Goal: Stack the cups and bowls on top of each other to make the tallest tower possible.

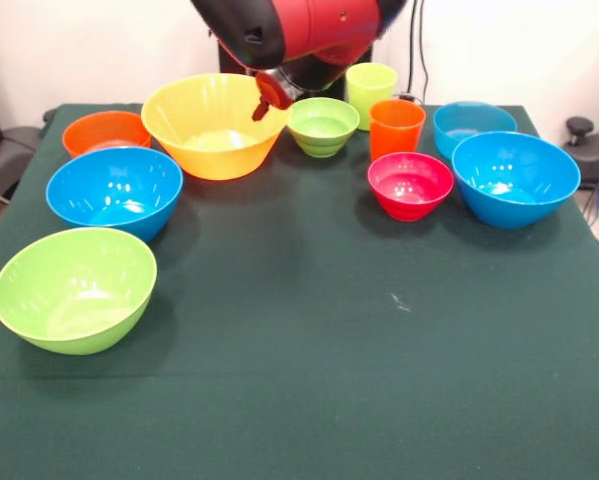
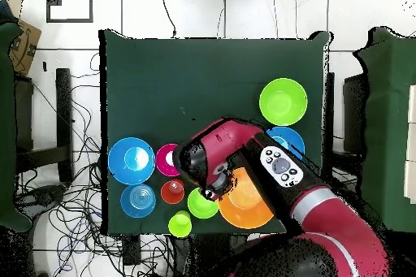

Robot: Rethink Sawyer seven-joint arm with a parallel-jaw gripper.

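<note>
All bowls and cups stand singly on the green table [image 1: 309, 330]; no tower shows. At the back are the orange bowl [image 1: 106, 130], the largest yellow bowl [image 1: 214, 125], the small green bowl [image 1: 322, 125], the yellow-green cup [image 1: 370, 90] and the orange cup [image 1: 396, 128]. The red-pink bowl [image 1: 410, 185] and two blue bowls [image 1: 515, 178] [image 1: 473, 122] are at the right. A blue bowl [image 1: 114, 190] and the lime green bowl [image 1: 74, 290] are at the left. My gripper [image 1: 261, 105] hangs over the yellow bowl's right rim, beside the small green bowl, holding nothing that I can see.
In the overhead view my arm [image 2: 236, 148] covers part of the yellow bowl [image 2: 248, 205] and a blue bowl [image 2: 288, 137]. The lime green bowl [image 2: 283, 101] lies beyond it. Cables and chairs surround the table.
</note>
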